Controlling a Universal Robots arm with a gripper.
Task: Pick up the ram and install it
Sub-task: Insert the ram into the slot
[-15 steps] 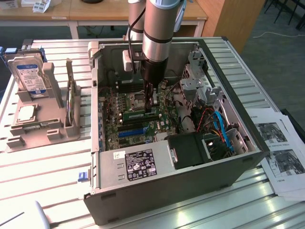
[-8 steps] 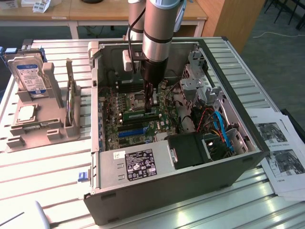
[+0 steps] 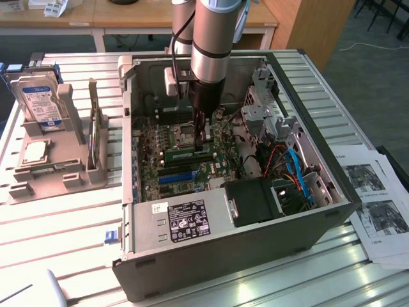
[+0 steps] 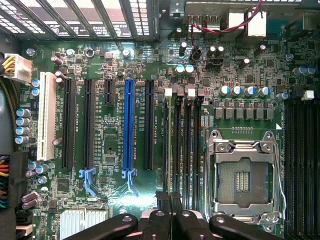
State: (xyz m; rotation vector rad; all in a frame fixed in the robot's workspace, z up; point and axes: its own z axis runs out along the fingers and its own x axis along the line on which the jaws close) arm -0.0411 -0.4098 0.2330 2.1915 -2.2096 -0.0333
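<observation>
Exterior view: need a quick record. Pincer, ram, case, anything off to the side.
pincer: shut, down inside the case, tip at the ram's top edge; contact cannot be told
ram: standing on edge on the motherboard, beside the CPU socket
CPU socket: empty
case: open, lying on its side
hard drive: upright in a grey rack, at the exterior view's left

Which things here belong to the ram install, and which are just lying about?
Job in hand: ram; gripper, jaws shut, right at it; memory slots; open computer case.
Lying about: hard drive; printed papers; blue slot; processor socket.
</observation>
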